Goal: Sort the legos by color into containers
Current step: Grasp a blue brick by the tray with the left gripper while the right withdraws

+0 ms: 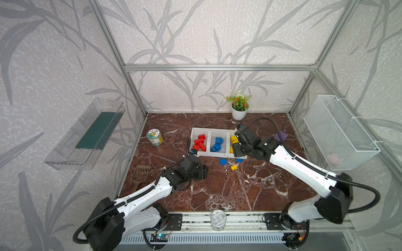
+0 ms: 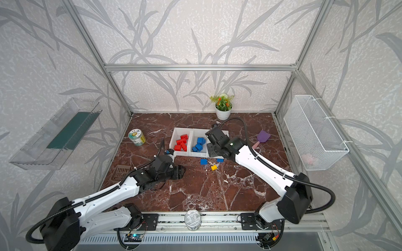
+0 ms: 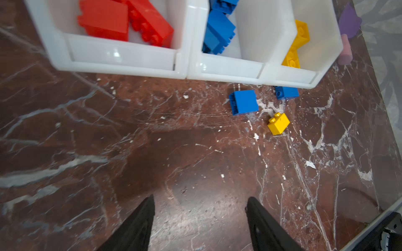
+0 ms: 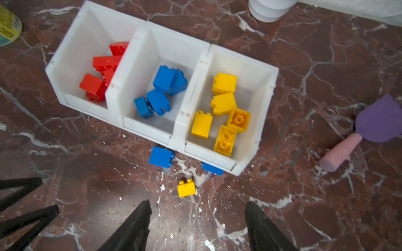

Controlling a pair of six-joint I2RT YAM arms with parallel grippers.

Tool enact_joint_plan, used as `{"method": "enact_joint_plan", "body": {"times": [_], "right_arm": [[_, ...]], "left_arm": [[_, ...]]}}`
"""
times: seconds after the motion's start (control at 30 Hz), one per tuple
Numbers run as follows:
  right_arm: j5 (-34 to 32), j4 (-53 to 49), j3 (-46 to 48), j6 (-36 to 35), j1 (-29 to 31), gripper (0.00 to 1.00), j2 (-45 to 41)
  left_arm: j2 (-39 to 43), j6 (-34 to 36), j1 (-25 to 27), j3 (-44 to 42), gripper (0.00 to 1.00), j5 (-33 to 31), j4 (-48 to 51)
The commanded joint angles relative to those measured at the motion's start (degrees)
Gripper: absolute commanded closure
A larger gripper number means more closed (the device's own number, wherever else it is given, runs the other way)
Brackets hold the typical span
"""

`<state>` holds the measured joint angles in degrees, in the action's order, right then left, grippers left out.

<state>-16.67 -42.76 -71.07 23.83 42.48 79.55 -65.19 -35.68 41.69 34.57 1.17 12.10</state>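
Right gripper (image 4: pixel 198 204) stood parted, empty, loose yellow lego (image 4: pixel 186 188) just ahead; left gripper (image 3: pixel 200 197) also parted, holding nothing.

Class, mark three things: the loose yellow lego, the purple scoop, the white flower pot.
loose yellow lego (image 4: pixel 186 188): right wrist view, on its side face.
purple scoop (image 4: pixel 379 119): right wrist view, middle of its blade.
white flower pot (image 1: pixel 239 114): in a top view, on its outer wall.
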Motion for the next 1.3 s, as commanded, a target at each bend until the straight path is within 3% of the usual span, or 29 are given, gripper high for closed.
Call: {"method": "enact_joint_plan", "body": {"times": [0.0,0.17,0.43,0.63,1.03,1.27], "right_arm": [[-2.4,-1.5,6.9,3.7,-0.6,0.3,-6.0],[-2.5,-4.5,16.7,8.5,-0.6,0.3,-17.6],[-2.6,-8.6,27.2,15.5,-0.7,0.3,-29.6],[-3.1,-10.2,28.7,16.9,-0.7,0.29,-33.0],[-2.8,-10.4,30.3,18.3,-0.7,0.29,-34.3],[-2.7,-10.8,31.8,19.2,-0.7,0.29,-35.3]], "left_arm": [[-6.4,0.9,1.6,4.5,0.3,-1.1,-2.5],[-18.1,1.1,3.3,13.0,0.3,-0.3,-0.2],[-31.2,1.5,7.0,21.7,0.3,-5.6,-2.7],[-36.6,0.1,8.6,23.9,0.28,-11.8,-6.5],[-44.8,3.2,9.5,30.1,0.28,-15.6,-5.3],[-47.0,2.7,9.6,30.9,0.42,-14.7,-4.8]]}}
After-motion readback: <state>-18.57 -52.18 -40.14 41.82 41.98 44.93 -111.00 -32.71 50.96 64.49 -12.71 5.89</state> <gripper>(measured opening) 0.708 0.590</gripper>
